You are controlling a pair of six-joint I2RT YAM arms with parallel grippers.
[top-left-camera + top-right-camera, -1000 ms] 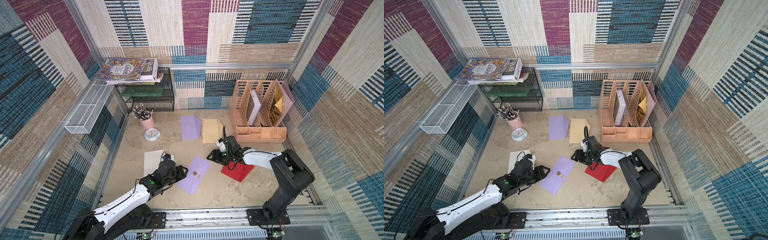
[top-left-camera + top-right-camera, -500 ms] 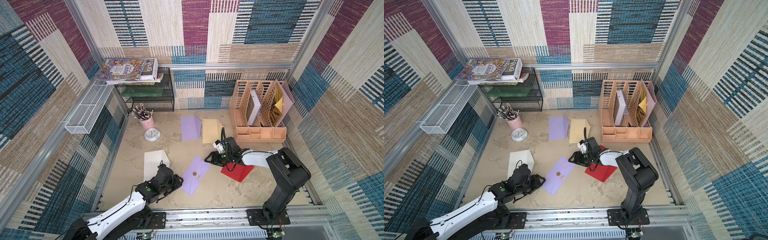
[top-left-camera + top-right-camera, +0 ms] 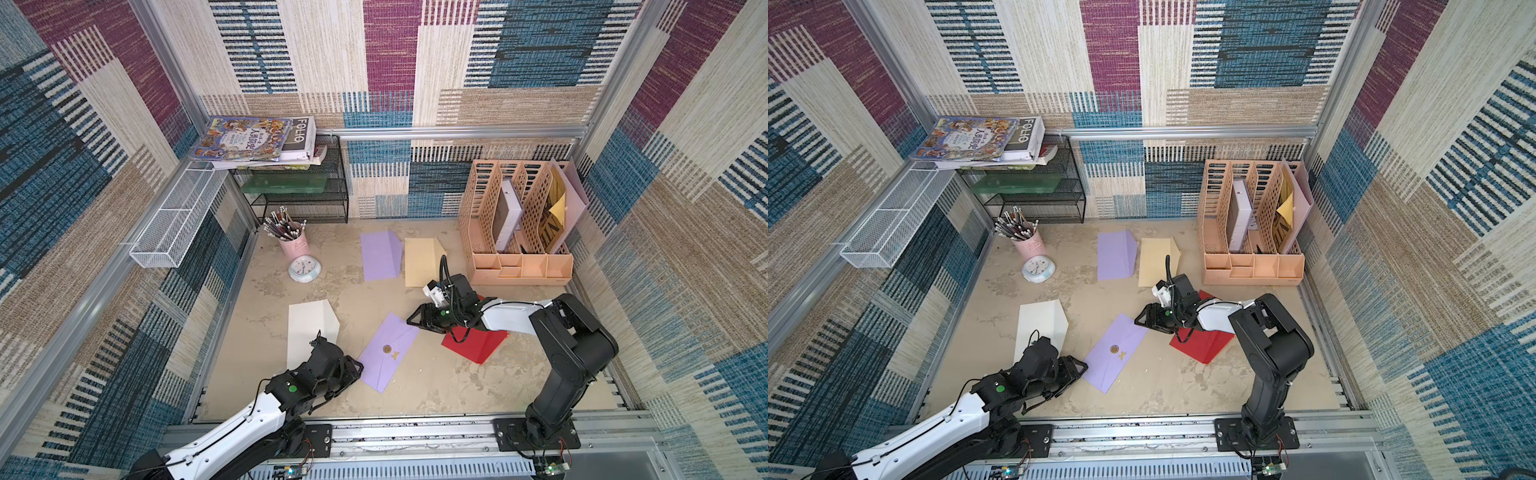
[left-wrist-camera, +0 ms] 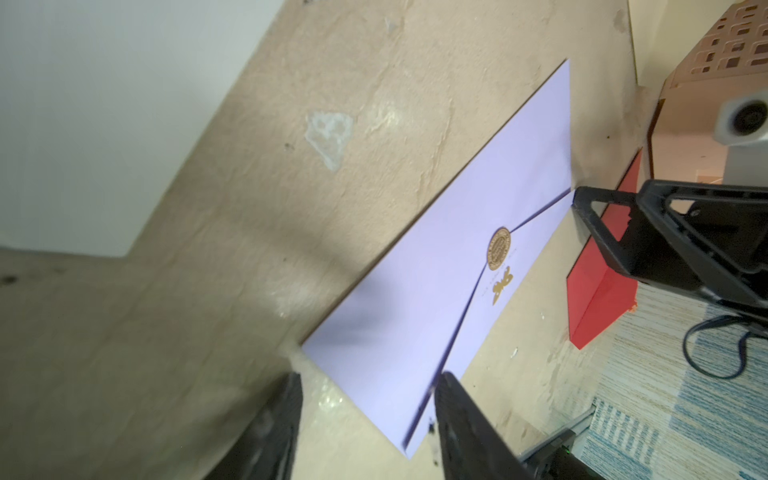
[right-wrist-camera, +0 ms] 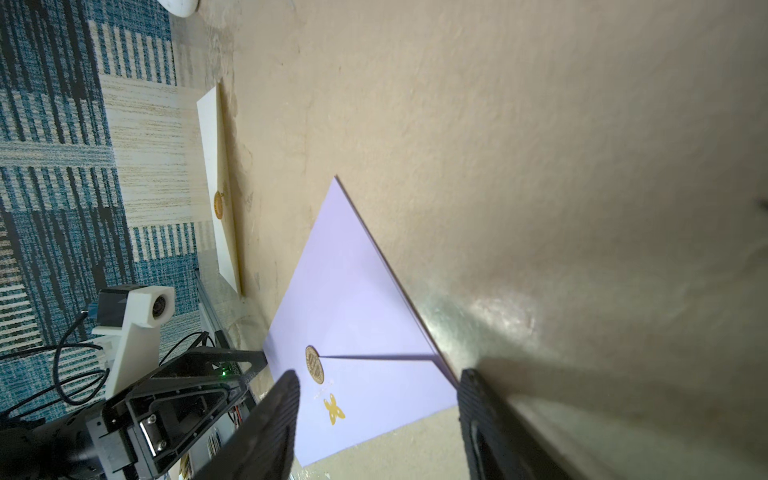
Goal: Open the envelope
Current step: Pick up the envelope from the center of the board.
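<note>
Left gripper has pulled back toward its base and now sits at the near corner of the lilac envelope. Right gripper has crept in to the far corner. Both sets of jaws are spread with nothing gripped. The envelope lies flat on the table and its gold seal is intact, so you're bracketed but the flap is untouched. Red envelope lies beneath the right arm and white envelope is beside the left. Neither blocks the flap.

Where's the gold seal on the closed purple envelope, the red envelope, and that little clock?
gold seal (image 4: 499,248): left wrist view, centre of the round sticker.
red envelope (image 3: 473,347): in a top view, its uncovered near part.
clock (image 3: 304,269): in a top view, middle of its face.
</note>
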